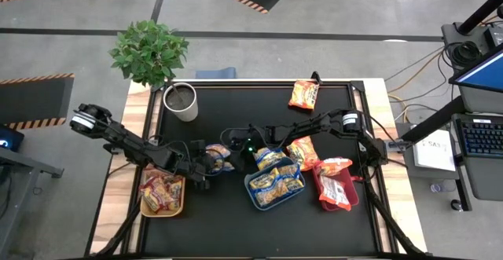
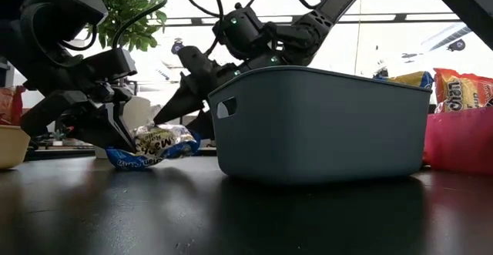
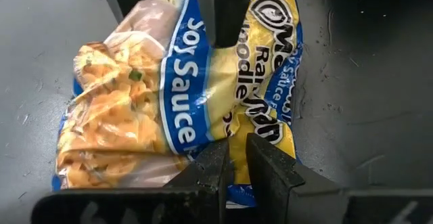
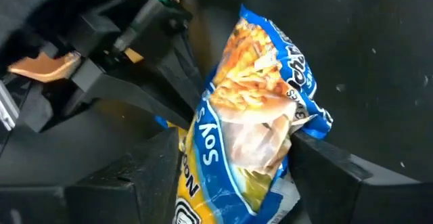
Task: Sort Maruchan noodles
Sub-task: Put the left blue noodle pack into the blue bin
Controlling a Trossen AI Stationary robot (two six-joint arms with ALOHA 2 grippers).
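Note:
One blue-and-yellow Maruchan noodle packet (image 1: 220, 155) sits between my two grippers at the table's middle left. My left gripper (image 1: 206, 166) is shut on its near end. My right gripper (image 1: 233, 145) reaches across from the right and stands open, its fingers on either side of the packet's far end (image 4: 257, 109). More blue-and-yellow packets lie in the blue tray (image 1: 253, 191). Red ones lie in the red tray (image 1: 355, 197), and orange and red ones in the yellow tray (image 1: 182, 191). Two orange packets (image 1: 303, 95) (image 1: 303, 151) lie flat on the black table. My left gripper pinches the packet's yellow end seam (image 3: 233, 137) between its two fingertips, slanting down from the table's left. The packet tilts up away from the fingers; in the low view its blue low edge (image 2: 127, 161) is at the table top. My right gripper has one finger (image 4: 318, 158) against the packet's crumpled side edge (image 4: 292, 126). Another finger (image 3: 223, 14) lies across its printed face. Whether both fingers press it, I cannot tell. They come slanting down from the table's right.
A plant in a white pot stands at the far left. The blue tray's wall (image 2: 323, 124) stands just to the right of both grippers. Bare black table lies along the near edge.

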